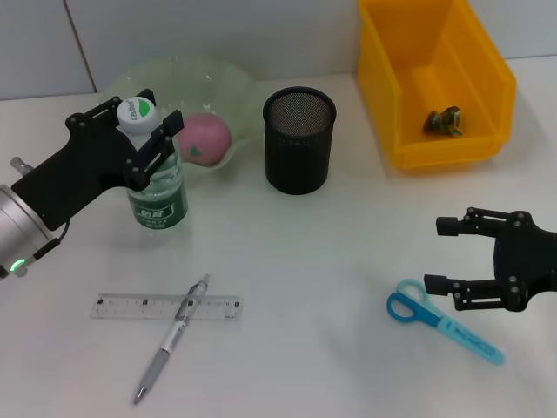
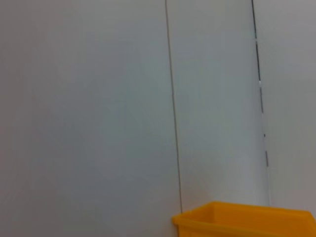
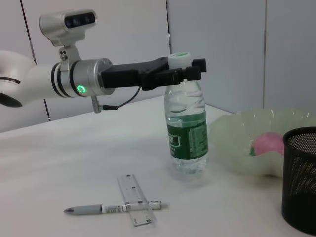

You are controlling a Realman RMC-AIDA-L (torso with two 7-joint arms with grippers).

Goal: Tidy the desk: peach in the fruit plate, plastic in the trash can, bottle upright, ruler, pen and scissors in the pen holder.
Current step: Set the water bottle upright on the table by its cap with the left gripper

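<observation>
The bottle (image 1: 157, 197) (image 3: 186, 129) stands upright on the table beside the plate. My left gripper (image 1: 148, 120) (image 3: 183, 73) is shut on its neck just under the white cap. The pink peach (image 1: 206, 138) (image 3: 268, 142) lies in the pale green fruit plate (image 1: 178, 77) (image 3: 237, 148). A clear ruler (image 1: 165, 307) (image 3: 134, 199) lies near the front left with the pen (image 1: 171, 338) (image 3: 116, 208) across it. Blue scissors (image 1: 444, 325) lie at the front right. My right gripper (image 1: 445, 254) hovers open right by their handles. Crumpled plastic (image 1: 442, 122) sits in the yellow trash can (image 1: 409, 157) (image 2: 247, 221).
The black mesh pen holder (image 1: 298, 139) (image 3: 302, 180) stands at the table's middle back, between the plate and the yellow bin. A white wall rises behind the table.
</observation>
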